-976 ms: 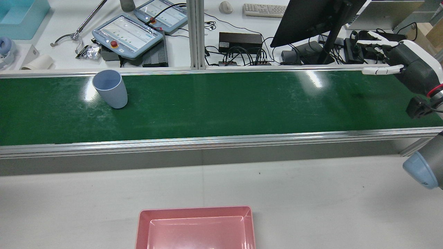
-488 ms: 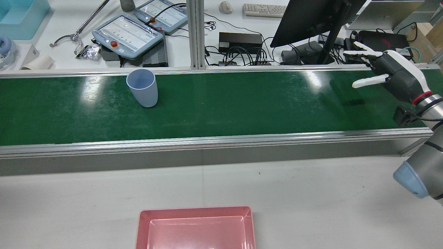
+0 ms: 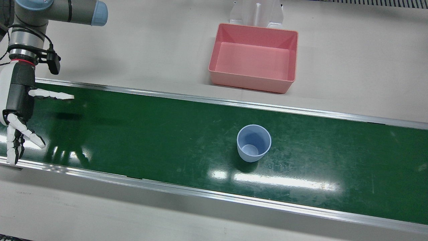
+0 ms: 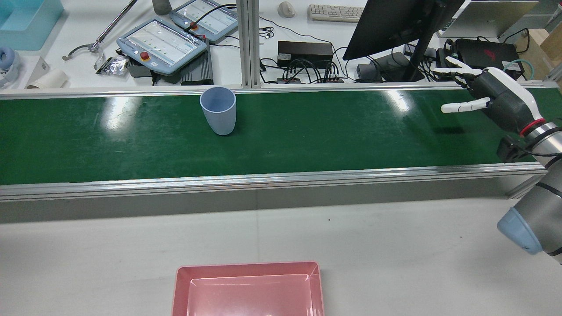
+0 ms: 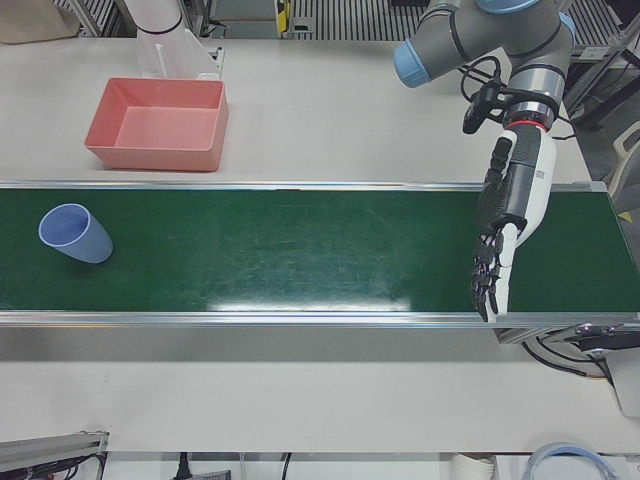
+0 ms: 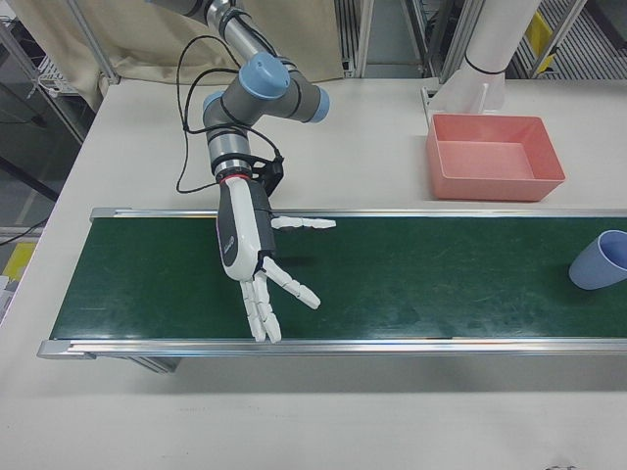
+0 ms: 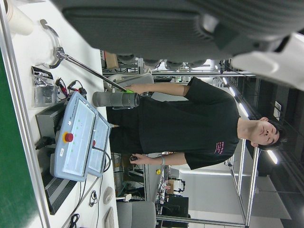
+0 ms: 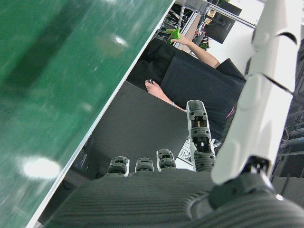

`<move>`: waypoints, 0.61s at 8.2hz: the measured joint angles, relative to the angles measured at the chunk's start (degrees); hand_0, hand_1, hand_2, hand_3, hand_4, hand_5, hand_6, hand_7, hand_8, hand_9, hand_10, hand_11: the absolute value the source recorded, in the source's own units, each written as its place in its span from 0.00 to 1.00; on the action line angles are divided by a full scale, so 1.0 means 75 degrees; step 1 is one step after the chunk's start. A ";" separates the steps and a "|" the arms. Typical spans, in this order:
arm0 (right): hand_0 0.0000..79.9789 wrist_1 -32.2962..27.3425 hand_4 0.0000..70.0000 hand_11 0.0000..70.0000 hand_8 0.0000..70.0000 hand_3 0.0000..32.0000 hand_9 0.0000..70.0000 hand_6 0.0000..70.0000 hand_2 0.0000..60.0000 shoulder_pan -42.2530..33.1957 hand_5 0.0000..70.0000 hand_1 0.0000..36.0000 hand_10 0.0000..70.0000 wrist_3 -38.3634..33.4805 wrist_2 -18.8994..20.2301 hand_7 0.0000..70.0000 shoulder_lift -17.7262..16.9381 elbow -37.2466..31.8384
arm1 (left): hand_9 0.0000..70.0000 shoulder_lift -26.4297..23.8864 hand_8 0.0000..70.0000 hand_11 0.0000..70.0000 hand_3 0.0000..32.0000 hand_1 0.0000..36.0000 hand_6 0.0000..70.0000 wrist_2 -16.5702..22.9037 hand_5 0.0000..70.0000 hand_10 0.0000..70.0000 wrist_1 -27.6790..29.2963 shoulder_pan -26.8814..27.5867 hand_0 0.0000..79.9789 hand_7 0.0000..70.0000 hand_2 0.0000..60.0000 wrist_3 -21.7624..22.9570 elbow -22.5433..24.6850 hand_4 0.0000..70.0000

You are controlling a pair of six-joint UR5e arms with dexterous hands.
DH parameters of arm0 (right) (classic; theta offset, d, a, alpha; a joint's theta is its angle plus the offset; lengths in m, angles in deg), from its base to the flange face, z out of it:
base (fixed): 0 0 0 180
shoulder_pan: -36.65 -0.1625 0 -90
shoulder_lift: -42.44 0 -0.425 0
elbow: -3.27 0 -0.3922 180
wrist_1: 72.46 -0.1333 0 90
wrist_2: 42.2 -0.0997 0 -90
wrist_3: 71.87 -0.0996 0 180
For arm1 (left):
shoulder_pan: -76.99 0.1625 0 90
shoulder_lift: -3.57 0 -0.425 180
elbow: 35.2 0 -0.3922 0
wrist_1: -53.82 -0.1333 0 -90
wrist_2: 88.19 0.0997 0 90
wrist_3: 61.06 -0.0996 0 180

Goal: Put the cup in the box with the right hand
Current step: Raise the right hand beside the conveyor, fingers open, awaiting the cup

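Note:
A light blue cup (image 3: 253, 143) stands upright on the green belt (image 3: 140, 134), apart from both hands. It also shows in the rear view (image 4: 218, 109), the left-front view (image 5: 75, 232) and the right-front view (image 6: 600, 259). The pink box (image 3: 249, 83) sits empty on the grey table beside the belt, also in the rear view (image 4: 248, 266). My right hand (image 4: 496, 94) is open above the belt's end, far from the cup, and shows in the front view (image 3: 18, 107) and right-front view (image 6: 245, 245). My left hand (image 5: 508, 215) is open above the belt's other end.
Aluminium rails (image 4: 263, 177) border the belt. Beyond it a desk holds teach pendants (image 4: 162, 44), a monitor (image 4: 395, 26) and cables. The arm pedestal (image 3: 255, 13) stands behind the box. A person (image 7: 190, 123) stands past the desk.
The cup has travelled along the belt towards my right hand. My right hand has moved inward over the belt and a little lower, still open.

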 measured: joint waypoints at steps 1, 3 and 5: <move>0.62 -0.0005 0.18 0.08 0.02 0.04 0.07 0.04 0.18 0.0003 0.07 0.41 0.04 -0.0011 0.0000 0.15 0.0000 0.0012 | 0.00 0.0000 0.00 0.00 0.00 0.00 0.00 0.0001 0.00 0.00 -0.0004 0.0000 0.00 0.00 0.00 0.0000 0.0003 0.00; 0.62 0.0001 0.20 0.09 0.02 0.04 0.07 0.04 0.12 0.0004 0.07 0.38 0.04 -0.0026 0.0000 0.15 0.0001 0.0020 | 0.00 0.0000 0.00 0.00 0.00 0.00 0.00 0.0005 0.00 0.00 -0.0007 0.0000 0.00 0.00 0.00 0.0000 0.0010 0.00; 0.62 -0.0001 0.20 0.09 0.02 0.03 0.07 0.04 0.12 0.0019 0.07 0.38 0.04 -0.0022 0.0000 0.15 0.0001 0.0022 | 0.00 0.0000 0.00 0.00 0.00 0.00 0.00 0.0006 0.00 0.00 -0.0008 0.0000 0.00 0.00 0.00 0.0000 0.0011 0.00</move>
